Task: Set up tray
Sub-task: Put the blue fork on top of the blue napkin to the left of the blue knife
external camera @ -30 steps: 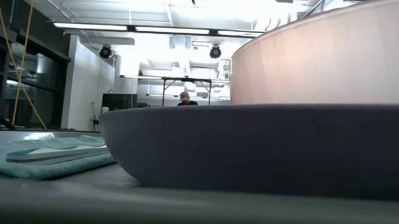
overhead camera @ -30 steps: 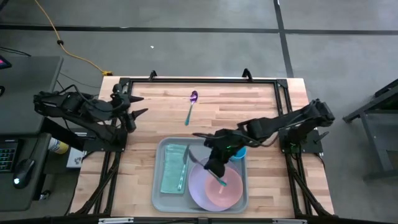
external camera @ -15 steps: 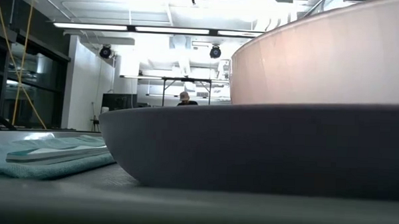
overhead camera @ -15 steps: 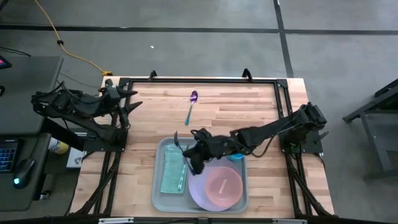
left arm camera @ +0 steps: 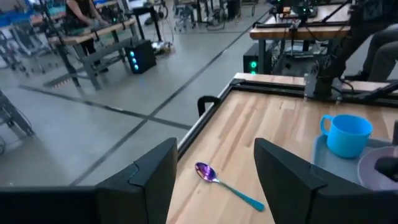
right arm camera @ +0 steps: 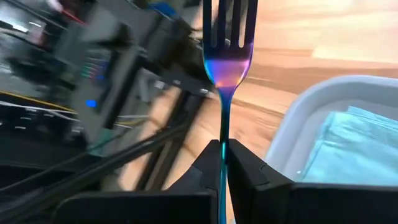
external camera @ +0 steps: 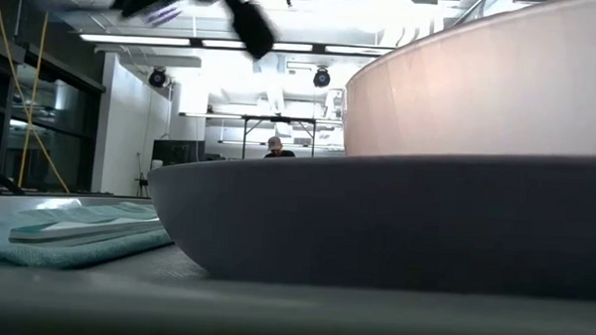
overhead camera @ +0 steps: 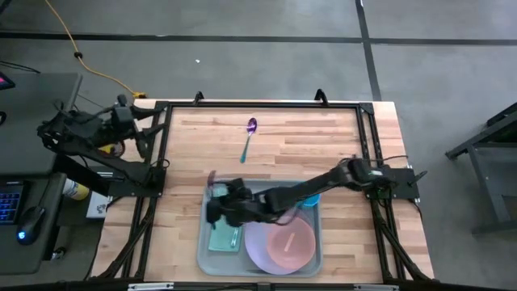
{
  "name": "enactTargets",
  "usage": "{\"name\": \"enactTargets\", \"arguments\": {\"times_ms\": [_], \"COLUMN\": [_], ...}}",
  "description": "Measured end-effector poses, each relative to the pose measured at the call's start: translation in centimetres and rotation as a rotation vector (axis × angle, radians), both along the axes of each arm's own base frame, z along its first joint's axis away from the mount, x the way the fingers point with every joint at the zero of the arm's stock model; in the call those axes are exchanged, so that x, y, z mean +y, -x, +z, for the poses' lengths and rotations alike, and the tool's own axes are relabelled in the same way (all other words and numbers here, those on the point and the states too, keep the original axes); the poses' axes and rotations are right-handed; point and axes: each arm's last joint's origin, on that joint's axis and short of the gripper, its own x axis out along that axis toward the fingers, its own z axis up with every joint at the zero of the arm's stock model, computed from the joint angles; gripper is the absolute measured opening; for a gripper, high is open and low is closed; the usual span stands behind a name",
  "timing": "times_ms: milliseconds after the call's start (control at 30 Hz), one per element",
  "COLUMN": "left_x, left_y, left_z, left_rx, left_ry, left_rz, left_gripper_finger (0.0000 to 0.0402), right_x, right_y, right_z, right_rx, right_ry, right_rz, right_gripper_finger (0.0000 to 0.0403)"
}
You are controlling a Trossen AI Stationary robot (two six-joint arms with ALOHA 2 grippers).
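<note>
- The right end effector (overhead camera: pixel 216 208) is closed on a thin iridescent metal fork (right arm camera: pixel 227 46), over the left part of the tray (overhead camera: pixel 313 257), probably to lay it on the folded teal napkin (overhead camera: pixel 220 240).
- The pale plastic tray, with rounded corners, sits low in the middle of the high view on the wooden worktop (overhead camera: pixel 323 137).
- The left end effector (left arm camera: pixel 211 180) waits open and empty at the upper left.

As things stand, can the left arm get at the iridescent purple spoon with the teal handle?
Probably yes: the left gripper is open, the spoon lies alone on bare wood, and the right gripper is busy over the tray.
</note>
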Motion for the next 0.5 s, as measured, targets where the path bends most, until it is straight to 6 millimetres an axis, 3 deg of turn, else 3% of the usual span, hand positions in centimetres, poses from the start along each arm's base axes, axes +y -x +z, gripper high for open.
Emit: {"name": "enactTargets", "arguments": {"times_ms": [100,200,300,500], "left_x": [0.3,0.6,0.7,0.8], "left_y": [0.9,1.8,2.4,2.7], "left_z": [0.0,0.0,-0.1,-0.3], "left_rx": [-0.007,-0.031,-0.048,-0.041], "left_ry": [-0.029,-0.028,-0.023,-0.017], "left_rz": [-0.008,-0.010,-0.010,-0.041], "left_gripper_finger": [0.0241,0.0241,0.0241,0.0241], "right_x": [-0.3,-0.8,-1.1,-1.2], "right_y": [-2.3,-3.2,-2.8,-1.9], "right_z": [-0.7,-1.3,-2.6,-3.3], "right_rx": [0.096,0.148,0.135,0.251], "right_ry": [-0.017,-0.057,-0.134,-0.194], "right_rz": [-0.012,-0.040,-0.059,-0.076], "right_gripper_finger": [0.0000,0.0000,0.0000,0.0000]}}
